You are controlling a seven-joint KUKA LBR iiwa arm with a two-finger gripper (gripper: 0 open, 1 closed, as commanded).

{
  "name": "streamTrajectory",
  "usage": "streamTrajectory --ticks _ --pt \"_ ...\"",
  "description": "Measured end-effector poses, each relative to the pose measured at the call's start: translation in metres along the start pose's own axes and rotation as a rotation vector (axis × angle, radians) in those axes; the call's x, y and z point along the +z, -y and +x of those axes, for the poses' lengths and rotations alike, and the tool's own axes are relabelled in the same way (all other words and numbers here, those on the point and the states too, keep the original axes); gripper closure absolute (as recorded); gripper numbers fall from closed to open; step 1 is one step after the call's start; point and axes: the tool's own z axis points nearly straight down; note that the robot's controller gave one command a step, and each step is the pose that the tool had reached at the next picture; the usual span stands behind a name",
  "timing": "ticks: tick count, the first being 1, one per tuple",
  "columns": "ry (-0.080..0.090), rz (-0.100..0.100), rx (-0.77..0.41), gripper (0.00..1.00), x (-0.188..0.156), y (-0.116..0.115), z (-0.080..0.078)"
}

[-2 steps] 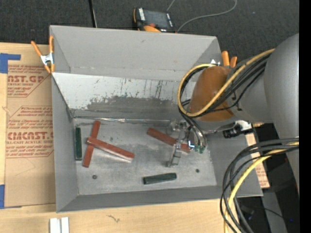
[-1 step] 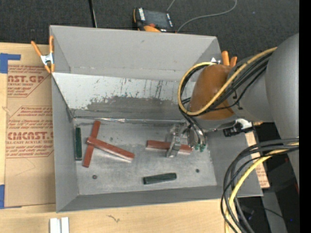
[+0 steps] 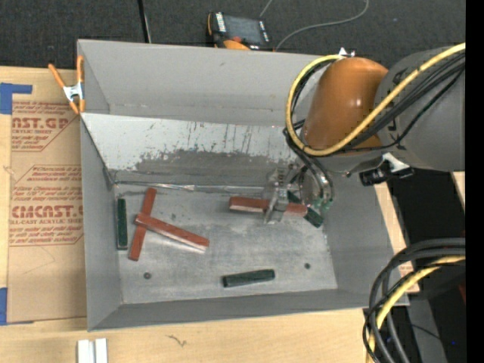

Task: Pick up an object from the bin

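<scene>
We look down into the grey metal bin (image 3: 189, 74), where a handful of flat bars lie spread over the floor rather than heaped. At the left, a dark green bar (image 3: 121, 223) lies along the side wall. Just beside it two red-brown bars cross: a steep red-brown bar (image 3: 149, 201) and a slanting red-brown bar (image 3: 178, 235) lying over it. Near the front wall, well apart from the others, a second dark green bar (image 3: 248, 279) lies almost level. The end effector (image 3: 277, 209) is low at the right of the floor, beneath the arm's orange wrist cover (image 3: 344, 100). The nearest red-brown bar (image 3: 244, 205) runs left to right right at the end effector; its left end sticks out in plain sight, while its right part is largely hidden behind the hardware. A small dark green piece (image 3: 314, 218) sits just to the right. We cannot tell whether the end effector is open or closed, nor whether it grips that bar.
</scene>
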Motion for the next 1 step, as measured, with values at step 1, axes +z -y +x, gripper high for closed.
streamTrajectory --ticks 1 --pt "0.003 0.001 -0.004 1.00 -0.1328 -0.0010 -0.0134"
